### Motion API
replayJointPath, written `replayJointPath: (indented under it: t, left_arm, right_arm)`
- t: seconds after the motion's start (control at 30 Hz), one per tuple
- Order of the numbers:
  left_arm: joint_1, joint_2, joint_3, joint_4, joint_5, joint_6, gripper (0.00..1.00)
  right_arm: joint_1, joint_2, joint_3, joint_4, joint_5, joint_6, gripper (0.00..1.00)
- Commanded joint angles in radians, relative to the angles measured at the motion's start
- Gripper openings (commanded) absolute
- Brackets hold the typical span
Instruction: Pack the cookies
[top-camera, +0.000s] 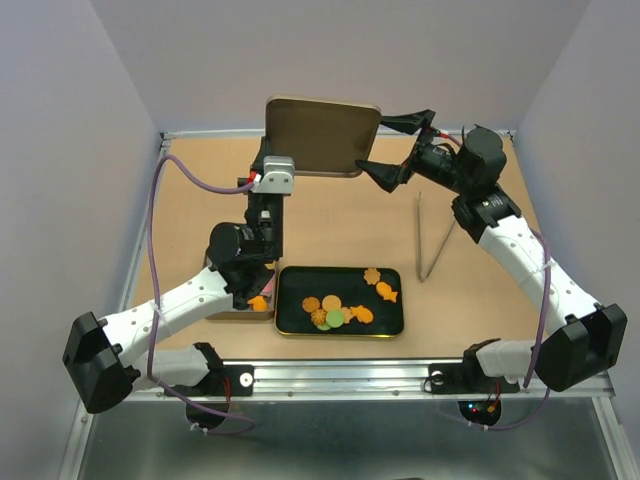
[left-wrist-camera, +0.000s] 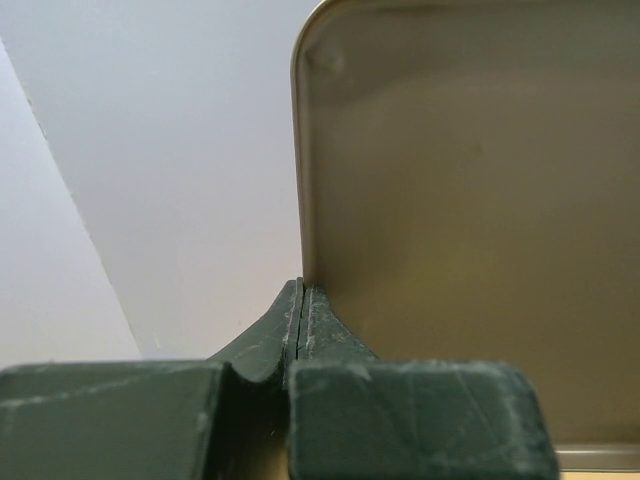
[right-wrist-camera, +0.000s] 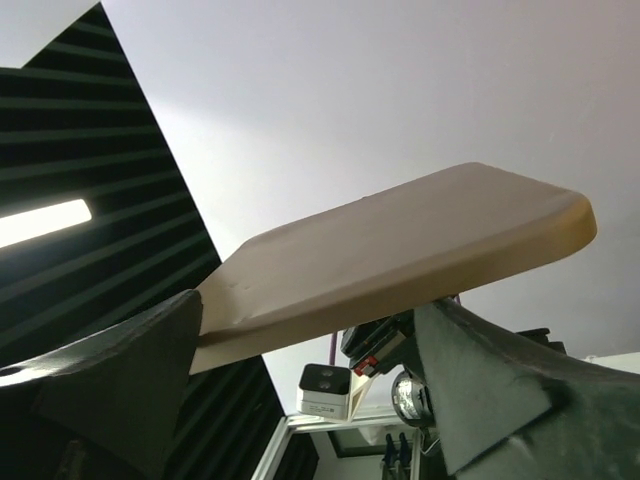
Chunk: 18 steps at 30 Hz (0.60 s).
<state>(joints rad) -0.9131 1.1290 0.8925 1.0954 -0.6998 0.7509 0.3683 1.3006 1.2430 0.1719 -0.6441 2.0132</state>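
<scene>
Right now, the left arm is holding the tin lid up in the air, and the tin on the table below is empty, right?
Not empty. The top external view shows cookies lying in the tin. The left gripper does hold the lid up, its jaws shut on the lid's edge.

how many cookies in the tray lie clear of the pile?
2: a flower cookie by the tray's far edge, a fish cookie just right and nearer. The pile may hide more.
</scene>
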Motion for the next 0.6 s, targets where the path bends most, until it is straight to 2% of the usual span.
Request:
replayJointPath:
  t: [0.0, 0.03, 0.07, 0.17, 0.23, 0.37, 0.4, 0.57]
  left_arm:
    - [-0.023, -0.002, 0.019, 0.118, 0.059, 0.038, 0.00]
    - [-0.023, 0.003, 0.019, 0.118, 0.060, 0.041, 0.00]
    - [-0.023, 0.005, 0.017, 0.121, 0.059, 0.048, 0.00]
    - [-0.023, 0.012, 0.017, 0.133, 0.056, 0.041, 0.00]
    - [-0.023, 0.020, 0.023, 0.135, 0.060, 0.024, 0.00]
    - [-0.023, 0.038, 0.037, 0.132, 0.074, 0.005, 0.00]
    - [-0.023, 0.043, 0.042, 0.126, 0.079, -0.001, 0.02]
    - [-0.023, 0.071, 0.066, 0.103, 0.097, -0.025, 0.06]
  right_arm:
    - [0.021, -0.004, 0.024, 0.089, -0.031, 0.188, 0.84]
    - [0.021, -0.004, 0.010, 0.128, -0.028, 0.200, 0.79]
    - [0.021, -0.004, -0.002, 0.162, -0.025, 0.214, 0.68]
    - [0.027, -0.004, -0.034, 0.267, 0.003, 0.260, 0.55]
    - [0.031, 0.002, -0.025, 0.273, 0.003, 0.257, 0.42]
    - [0.040, 0.019, -0.008, 0.296, -0.002, 0.259, 0.25]
    - [0.044, 0.026, -0.001, 0.304, -0.003, 0.262, 0.16]
    - [0.061, 0.043, 0.024, 0.325, -0.011, 0.263, 0.01]
